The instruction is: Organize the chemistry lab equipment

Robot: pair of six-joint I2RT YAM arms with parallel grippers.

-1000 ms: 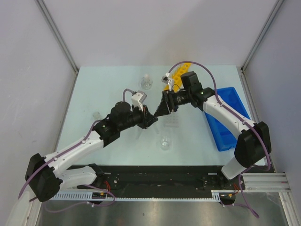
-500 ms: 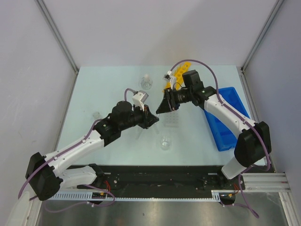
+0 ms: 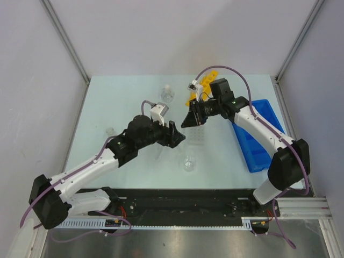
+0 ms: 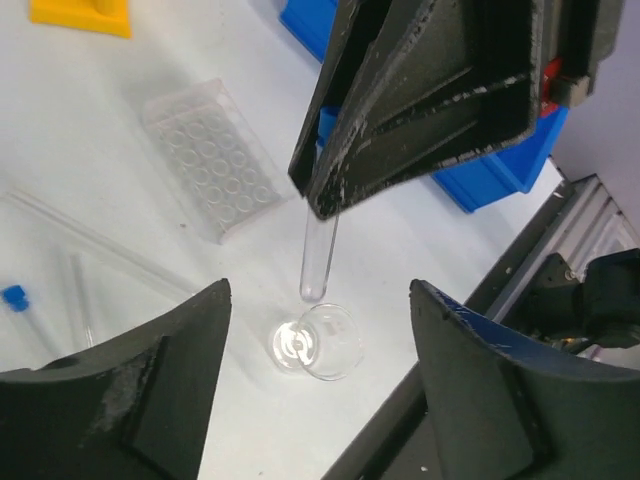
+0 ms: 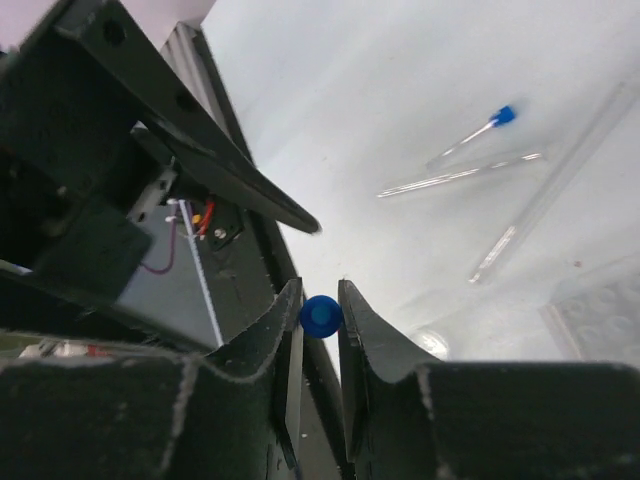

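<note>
Right tool [image 5: 320, 292] pinching blue-capped tube [image 5: 320, 316], cap seen clearly only from right wrist; left tool [image 4: 318, 290] spread

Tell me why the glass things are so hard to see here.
Top view: soft even light, faint shadows, so the small clear beaker fades into the pale table. Left wrist view: the tube is sharp. Right wrist view: table glares white.

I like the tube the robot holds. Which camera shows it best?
Left wrist view: the clear tube hangs below the right gripper. Right wrist view shows only its blue cap. Top view: too small to tell.
</note>
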